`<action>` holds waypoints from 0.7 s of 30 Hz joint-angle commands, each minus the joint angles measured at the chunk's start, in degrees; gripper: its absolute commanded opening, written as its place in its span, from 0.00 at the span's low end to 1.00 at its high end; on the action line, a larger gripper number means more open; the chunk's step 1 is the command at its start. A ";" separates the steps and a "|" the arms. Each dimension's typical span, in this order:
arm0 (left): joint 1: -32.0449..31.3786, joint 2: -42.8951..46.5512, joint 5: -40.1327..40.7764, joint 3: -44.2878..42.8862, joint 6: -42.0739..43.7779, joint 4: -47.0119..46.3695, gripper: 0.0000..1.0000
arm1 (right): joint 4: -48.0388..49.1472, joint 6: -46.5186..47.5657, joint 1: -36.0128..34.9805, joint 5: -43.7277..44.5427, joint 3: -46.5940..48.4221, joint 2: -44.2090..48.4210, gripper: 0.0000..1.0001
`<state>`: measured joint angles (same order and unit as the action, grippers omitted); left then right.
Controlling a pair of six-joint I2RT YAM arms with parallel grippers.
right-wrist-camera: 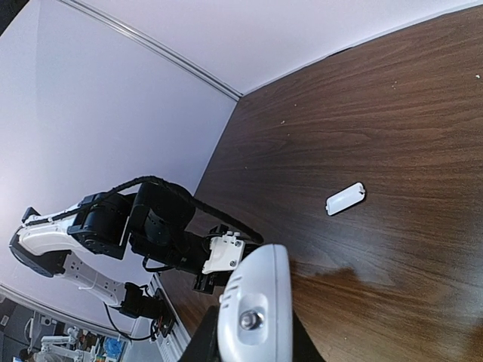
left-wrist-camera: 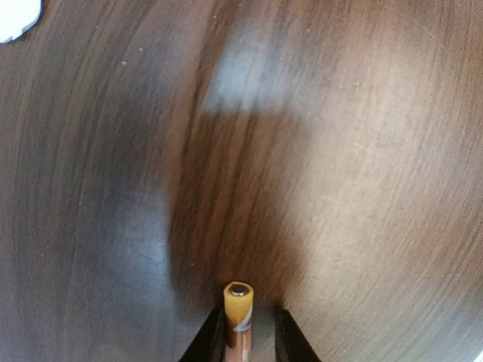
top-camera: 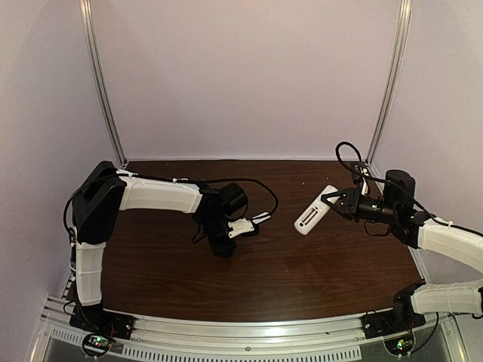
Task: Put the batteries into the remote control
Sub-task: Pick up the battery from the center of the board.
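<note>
My left gripper point(top-camera: 223, 246) points down at the table left of centre. It is partly open around an orange-red battery point(left-wrist-camera: 238, 313), which stands between the dark fingers point(left-wrist-camera: 210, 341) with its orange-yellow end showing to the camera. No other battery shows. My right gripper point(top-camera: 333, 202) is shut on the white remote control point(top-camera: 313, 210) and holds it tilted above the table, right of centre. In the right wrist view the remote's rounded end point(right-wrist-camera: 253, 305) fills the bottom between the jaws.
A small loose white cover piece point(top-camera: 262, 218) lies on the dark wooden table point(top-camera: 302, 279) between the two grippers. It also shows in the right wrist view point(right-wrist-camera: 346, 198) and at the top-left corner of the left wrist view point(left-wrist-camera: 15, 19). Pale walls enclose the table.
</note>
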<state>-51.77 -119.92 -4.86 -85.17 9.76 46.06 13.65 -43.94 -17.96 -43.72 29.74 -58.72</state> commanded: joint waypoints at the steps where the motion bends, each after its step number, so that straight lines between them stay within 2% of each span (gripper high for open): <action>1: -0.24 -4.84 -0.95 4.30 -3.52 6.32 0.27 | 1.98 -0.32 0.46 -1.52 -0.45 0.07 0.00; 4: -0.23 -4.12 -1.28 3.42 -3.86 5.43 0.24 | 1.78 -0.50 0.43 -1.24 -0.48 0.14 0.00; 10: -0.17 1.18 -2.70 4.33 -5.27 1.09 0.01 | 3.58 -2.15 0.44 -3.33 -1.07 -1.35 0.00; 16: -0.12 13.31 -5.10 7.93 -9.26 -7.66 0.00 | 3.69 -3.39 -0.20 -3.99 -1.11 -3.90 0.00; 21: -0.26 24.83 -13.08 12.19 -20.42 -18.95 0.00 | 7.59 -6.05 -3.64 -3.08 -1.39 -5.74 0.00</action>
<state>-51.77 -103.98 -10.85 -75.44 -1.28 39.66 15.90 -47.44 -19.16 -46.50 29.02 -63.37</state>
